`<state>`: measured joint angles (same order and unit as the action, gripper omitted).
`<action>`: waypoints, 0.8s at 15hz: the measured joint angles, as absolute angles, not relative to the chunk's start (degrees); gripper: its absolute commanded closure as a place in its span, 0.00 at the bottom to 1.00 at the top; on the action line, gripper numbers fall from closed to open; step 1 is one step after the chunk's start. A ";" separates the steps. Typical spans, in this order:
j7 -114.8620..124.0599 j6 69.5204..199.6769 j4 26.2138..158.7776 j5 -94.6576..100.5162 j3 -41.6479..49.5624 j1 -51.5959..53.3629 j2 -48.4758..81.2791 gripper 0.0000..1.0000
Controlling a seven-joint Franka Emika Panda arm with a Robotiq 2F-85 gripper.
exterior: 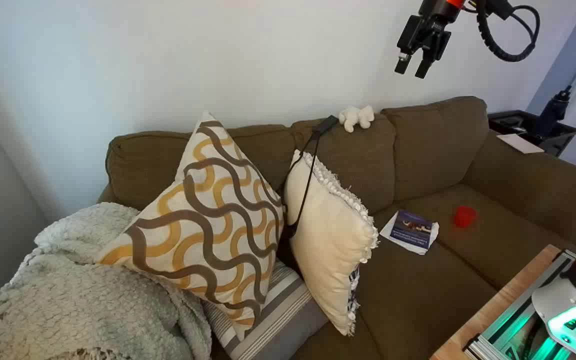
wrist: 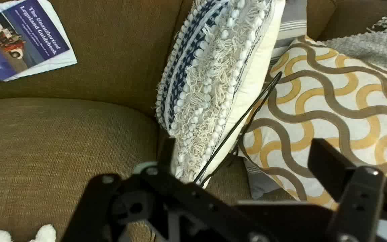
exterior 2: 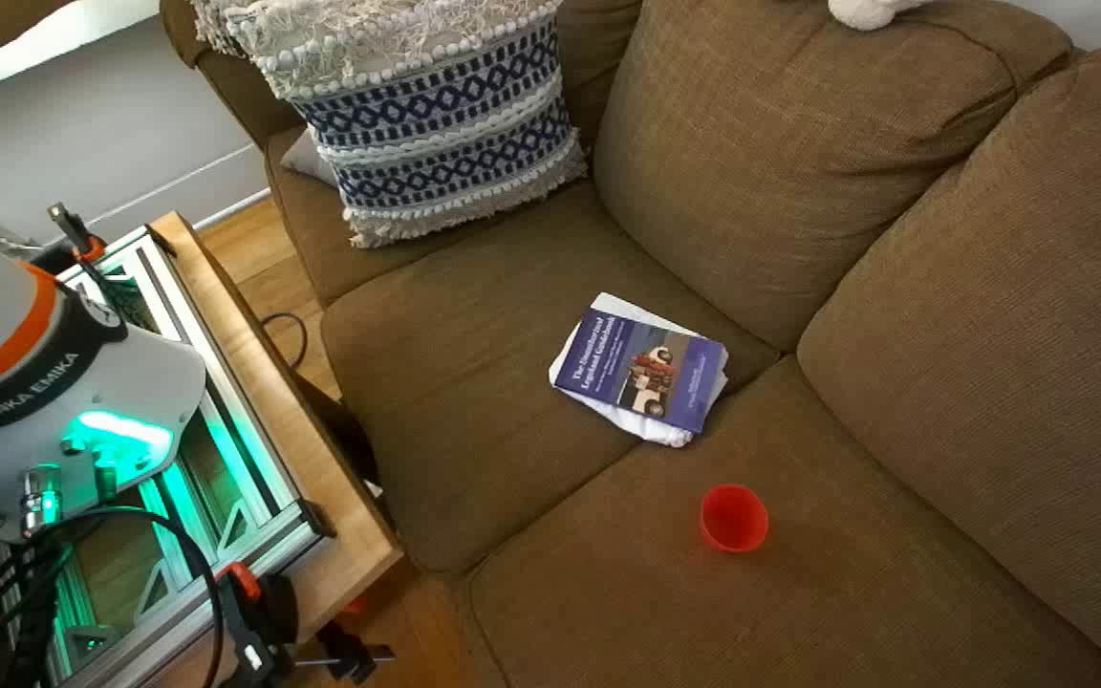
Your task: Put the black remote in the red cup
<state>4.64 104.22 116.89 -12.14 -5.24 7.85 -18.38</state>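
black remote [exterior: 325, 124] sits just beside the white plush [exterior: 356, 118], red cup [exterior: 464, 216] well below that plush. gripper [exterior: 412, 69] hangs higher than the plush, jaws spread, holding nothing. imo it's the reach step; next calls for lining up, then pinching the remote.

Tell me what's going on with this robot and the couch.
A Franka arm is set to put the black remote into the red cup. Right now it handles nothing: the gripper hangs in the air above the couch, jaws open, with nothing between them. The remote lies at the top edge of the couch's back, beside a white stuffed toy, and the cup sits on the seat near a blue book. So the pick-up is yet to happen.
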 measured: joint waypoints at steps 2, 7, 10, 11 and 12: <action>4.64 104.22 116.89 -12.14 -5.28 7.82 -18.38 0.00; 11.74 111.31 118.07 -7.46 -5.48 4.49 -15.91 0.00; 15.06 120.59 119.59 -2.77 -3.68 0.15 -10.96 0.00; 16.26 123.93 119.81 -1.23 -2.76 -1.23 -8.71 0.00; 17.73 127.20 119.80 0.33 -1.78 -2.51 -6.19 0.00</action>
